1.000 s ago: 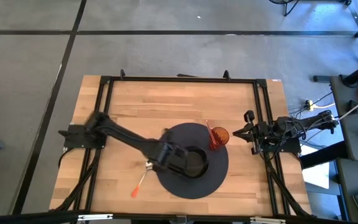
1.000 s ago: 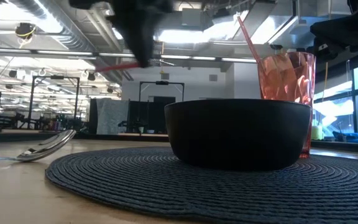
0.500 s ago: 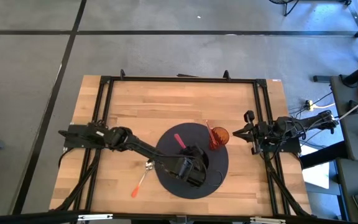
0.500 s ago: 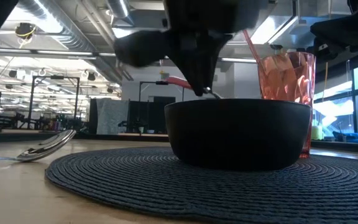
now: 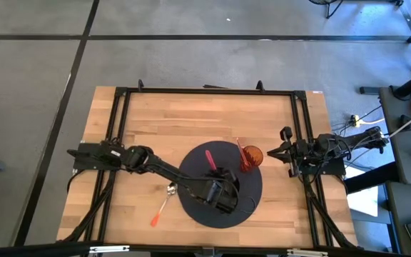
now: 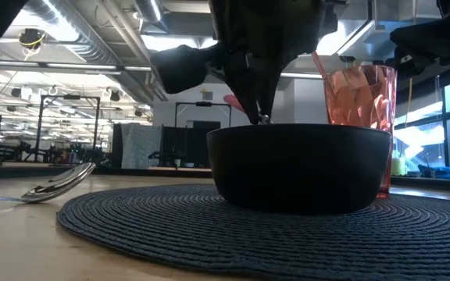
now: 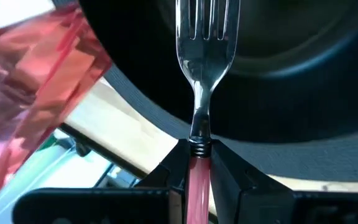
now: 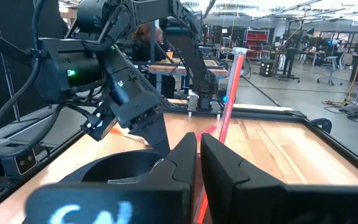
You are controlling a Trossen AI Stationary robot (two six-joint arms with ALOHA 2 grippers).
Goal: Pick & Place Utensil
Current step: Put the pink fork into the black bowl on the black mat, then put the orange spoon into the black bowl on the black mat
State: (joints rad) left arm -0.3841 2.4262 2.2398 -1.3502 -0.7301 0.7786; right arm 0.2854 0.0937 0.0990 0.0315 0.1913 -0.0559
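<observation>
Nearest the low camera, a shiny metal spoon (image 6: 57,184) lies on the pale wooden table (image 5: 148,121), bowl end raised a little, just beside the edge of a round dark mat (image 6: 209,226) woven in ribbed coils. In the high view the same orange-handled spoon (image 5: 159,212) lies loose on the wood near the front edge, left of the mat.

On the mat stands a smooth black bowl (image 6: 299,164) with a straight rim. Over it the left gripper (image 6: 260,117) points down, its two dark fingers (image 7: 229,180) clamped on the pink handle of a fork (image 7: 199,74), right where the plastic meets the metal neck. The steel tines reach out over the bowl's dark inside (whether they touch it cannot be told), and the handle slants up behind the gripper. The left arm stretches from its base at the table's left edge across to the mat, elbow raised high.

Just behind the bowl, a faceted red see-through cup (image 6: 359,101) stands upright with a red straw (image 8: 225,106) leaning in it.

The right gripper (image 8: 197,149) waits at the table's right edge, its fingers nearly together and empty.
</observation>
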